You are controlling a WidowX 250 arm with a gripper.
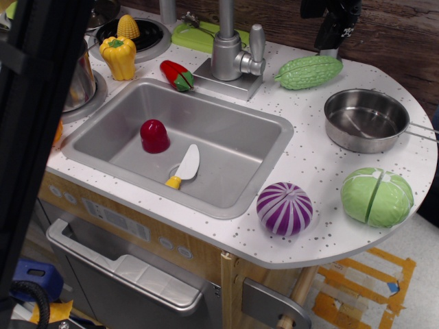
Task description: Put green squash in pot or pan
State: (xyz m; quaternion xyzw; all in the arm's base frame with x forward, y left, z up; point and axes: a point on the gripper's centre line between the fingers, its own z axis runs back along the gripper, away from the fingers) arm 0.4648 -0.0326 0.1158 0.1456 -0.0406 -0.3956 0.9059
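Tool point(331, 31): mine, dark, hanging at the top edge of the view above and just behind the pot; only its lower part shows, so I cannot tell how far it is open, and I see nothing held in it.

Green squash point(309, 72): light green, bumpy, tapered at both ends; lying on its side on the tabletop point(309, 164), behind and to the left of the pot, apart from its rim, close under my tool.

Pot point(366, 120): shallow steel pan, empty, thin wire handle running off to the right.

Sink point(182, 144): left of the pot; holds a red dome-shaped toy point(154, 136) and a toy knife point(184, 167) with a yellow handle.

Faucet point(230, 48): left of the squash, behind the sink.

Cabbage point(376, 197): pale green, split by a seam, in front of the pot. Purple striped ball point(285, 208): front left of the pot.

Step in hand, as I judge it: approach, squash not yet grasped. Next move calls for descending over the squash's middle, closing across its narrow width, lifting clear, then a short carry forward-right to the pot.
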